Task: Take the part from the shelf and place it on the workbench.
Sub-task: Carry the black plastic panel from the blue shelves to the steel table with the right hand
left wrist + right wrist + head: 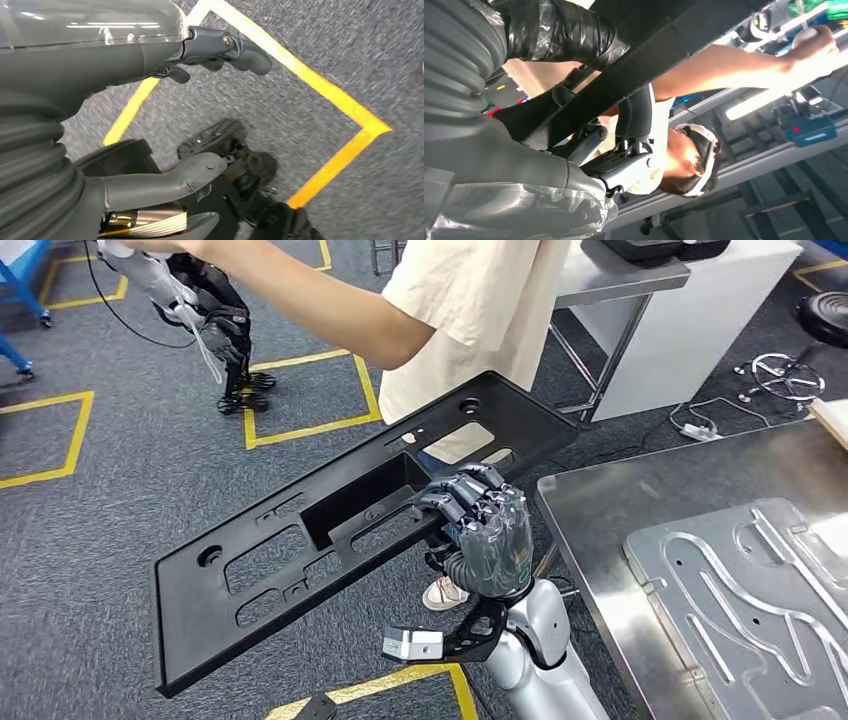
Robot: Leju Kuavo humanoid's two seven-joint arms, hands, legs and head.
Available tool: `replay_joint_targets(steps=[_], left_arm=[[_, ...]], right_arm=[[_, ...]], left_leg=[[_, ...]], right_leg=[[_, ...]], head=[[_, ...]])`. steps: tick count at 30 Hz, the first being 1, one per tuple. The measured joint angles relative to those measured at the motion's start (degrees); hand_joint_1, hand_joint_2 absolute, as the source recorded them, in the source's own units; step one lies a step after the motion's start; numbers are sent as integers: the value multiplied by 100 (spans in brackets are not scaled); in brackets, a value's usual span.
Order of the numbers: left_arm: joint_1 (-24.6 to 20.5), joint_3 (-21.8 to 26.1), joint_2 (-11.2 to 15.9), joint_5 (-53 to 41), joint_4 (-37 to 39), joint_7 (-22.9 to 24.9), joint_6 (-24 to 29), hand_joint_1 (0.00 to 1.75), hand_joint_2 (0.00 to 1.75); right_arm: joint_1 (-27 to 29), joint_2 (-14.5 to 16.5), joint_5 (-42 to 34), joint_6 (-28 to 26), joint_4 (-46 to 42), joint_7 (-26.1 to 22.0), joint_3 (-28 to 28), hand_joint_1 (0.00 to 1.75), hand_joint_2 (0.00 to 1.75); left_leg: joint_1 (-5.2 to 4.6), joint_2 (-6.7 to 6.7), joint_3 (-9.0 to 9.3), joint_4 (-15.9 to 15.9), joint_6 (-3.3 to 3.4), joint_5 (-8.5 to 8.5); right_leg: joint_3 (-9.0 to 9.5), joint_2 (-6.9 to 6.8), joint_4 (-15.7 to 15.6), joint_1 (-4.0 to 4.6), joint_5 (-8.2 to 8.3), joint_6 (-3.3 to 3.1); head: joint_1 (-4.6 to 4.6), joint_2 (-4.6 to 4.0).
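Head view, right hand [487, 530] fingers curled, gripping black part [300, 540]

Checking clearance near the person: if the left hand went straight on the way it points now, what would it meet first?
Probably the carpet floor: the left hand hangs over it, fingers apart, nothing between as far as the wrist view shows. Depth is unclear.
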Motion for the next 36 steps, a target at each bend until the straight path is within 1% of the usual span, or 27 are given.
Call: replay_joint_targets(steps=[1, 2, 3, 5, 6, 7, 8, 9, 11, 13, 14, 16, 17, 18, 20, 22, 23, 24, 25, 27, 29, 30, 31, 32, 33, 35, 36], left_arm=[[-6, 1, -1, -5, 0, -2, -6, 0, 175], [-14, 1, -1, -10, 0, -7, -12, 0, 175], [-21, 1, 0, -16, 0, -11, -19, 0, 175], [-15, 2, 3, -38, 0, -21, -29, 0, 175], [-2, 2, 6, -49, 0, -23, -32, 0, 175], [14, 3, 9, -59, 0, -25, -34, 0, 175], [28, 3, 13, -65, 0, -25, -35, 0, 175], [34, 3, 14, -66, 0, -25, -35, 0, 175], [33, 7, 16, -67, 0, -25, -35, 0, 175], [30, 13, 21, -67, 0, -25, -35, 0, 175], [30, 16, 25, -67, 0, -24, -35, 0, 175], [27, 20, 27, -68, 0, -24, -35, 0, 175], [23, 22, 28, -70, 0, -23, -35, 0, 175], [19, 24, 29, -72, 0, -23, -35, 0, 175], [28, 35, 33, -80, 0, -18, -35, 0, 175], [58, 50, 39, -98, 0, -3, -35, 0, 175], [70, 56, 43, -107, 0, 5, -33, 0, 175], [74, 60, 48, -116, 0, 11, -32, 0, 175], [71, 61, 52, -126, 0, 16, -30, 0, 175], [67, 66, 64, -155, 1, 21, -28, 0, 175], [66, 71, 70, -174, 2, 27, -28, 0, 175], [65, 72, 71, -177, 2, 31, -28, 0, 175], [58, 73, 71, -177, 2, 34, -28, 0, 175], [54, 73, 70, -177, 2, 36, -28, 0, 175], [49, 73, 70, -178, 2, 34, -28, 0, 175], [55, 73, 72, -182, 2, 39, -30, 0, 175], [67, 73, 75, -187, 2, 44, -31, 0, 175]], right_arm=[[4, -1, -3, 0, -3, 0, 0, 175, 175], [4, -2, -7, -2, -9, 0, 0, 175, 175], [-2, -3, -10, -2, -15, -1, 0, 175, 175], [-14, -7, -15, -3, -24, -3, 0, 175, 175], [-12, -9, -15, -2, -23, -4, 0, 175, 175], [-2, -12, -16, -1, -22, -4, 0, 175, 175], [8, -15, -19, -1, -21, -3, 0, 175, 175], [13, -17, -22, 0, -19, -3, 0, 175, 175], [8, -17, -35, -1, -17, -2, 0, 175, 175], [-1, -16, -49, -1, -17, -5, 0, 175, 175], [-4, -16, -56, -1, -16, -7, 0, 175, 175], [-5, -15, -66, 0, -16, -5, 0, 175, 175], [-7, -15, -69, -1, -16, -4, 0, 175, 175], [-11, -14, -66, -1, -16, -2, 0, 175, 175], [-19, -8, -57, -1, -15, -2, 0, 175, 175], [-14, -2, -54, 0, -13, -2, 0, 175, 175], [-10, -2, -57, 0, -10, -5, 0, 175, 175], [-8, -2, -61, 0, -7, -9, 0, 175, 175], [-9, -2, -66, 0, -5, -14, 0, 175, 175], [-14, -2, -70, 0, -3, -21, 0, 175, 175], [-19, 1, -71, 0, -1, -21, 0, 175, 175], [-19, 2, -72, 0, 1, -21, 0, 175, 175], [-16, 2, -72, 0, 1, -22, 0, 175, 175], [-13, 0, -73, -1, -1, -22, 0, 175, 175], [-17, -1, -74, -1, -1, -22, 0, 175, 175], [-25, -2, -76, -2, -1, -29, 0, 175, 175], [-27, -3, -76, -2, 2, -33, 0, 175, 175]], left_leg=[[14, 69, 16, -38, 4, 22], [29, 137, 39, -91, 13, 49], [42, 217, 61, -146, 30, 76], [39, 382, 80, -196, 64, 92], [32, 475, 76, -195, 75, 88], [29, 565, 72, -191, 75, 81], [29, 652, 70, -183, 69, 73], [31, 728, 70, -171, 56, 61], [26, 866, 73, -121, 8, 18], [1, 978, 74, -58, -62, -37], [-12, 1029, 78, -42, -97, -56], [0, 1112, 101, -37, -162, -88], [16, 1053, 99, 1, -198, -137], [34, 926, 55, 130, -227, -244], [57, 602, -184, 703, -261, -588], [61, 481, -503, 1385, -275, -852], [62, 467, -584, 1535, -278, -845], [65, 458, -560, 1447, -277, -712], [72, 428, -446, 1169, -273, -503], [105, 170, -142, 443, -258, -159], [116, -49, -11, 121, -230, -98], [106, -50, -5, 100, -209, -104], [107, 15, -4, 90, -173, -90], [111, 85, 2, 64, -132, -68], [116, 160, 9, 37, -84, -46], [103, 331, 16, 6, -12, -27], [86, 418, 13, 6, 7, -29]], right_leg=[[-9, 17, 1, -6, 5, 34], [-32, -77, 43, 10, -29, 66], [-99, -239, 181, 26, -127, 92], [-386, -624, 782, 29, -478, 138], [-559, -712, 1139, 7, -643, 164], [-676, -756, 1391, -20, -725, 191], [-700, -786, 1462, -47, -704, 217], [-610, -825, 1315, -71, -584, 238], [-196, -1037, 588, -87, -261, 252], [77, -1203, 67, -53, -115, 200], [95, -1211, 7, -29, -129, 164], [81, -1067, 0, -25, -112, 89], [84, -1002, -16, -37, -98, 53], [88, -942, -32, -52, -81, 14], [87, -826, -45, -67, -62, -36], [80, -683, -37, -61, -58, -53], [78, -603, -30, -59, -58, -53], [78, -517, -19, -62, -58, -52], [78, -435, -5, -67, -61, -46], [55, -275, 41, -78, -71, -5], [-4, -139, 64, -89, -53, 77], [-32, -69, 58, -92, -31, 124], [-53, -20, 43, -102, -11, 166], [-76, -75, 67, -103, -20, 192], [-131, -208, 171, -95, -83, 211], [-381, -590, 705, -82, -382, 225], [-549, -704, 1062, -78, -559, 232]], head=[[0, 0], [3, 0], [10, 0], [23, 0], [26, 0], [27, 0], [27, 0], [27, 0], [27, 0], [24, 0], [22, 0], [21, 0], [20, 0], [20, 0], [19, 0], [19, 0], [19, 0], [20, 0], [20, 0], [21, 0], [21, 0], [20, 0], [19, 0], [21, 0], [22, 0], [25, 0], [25, 0]])
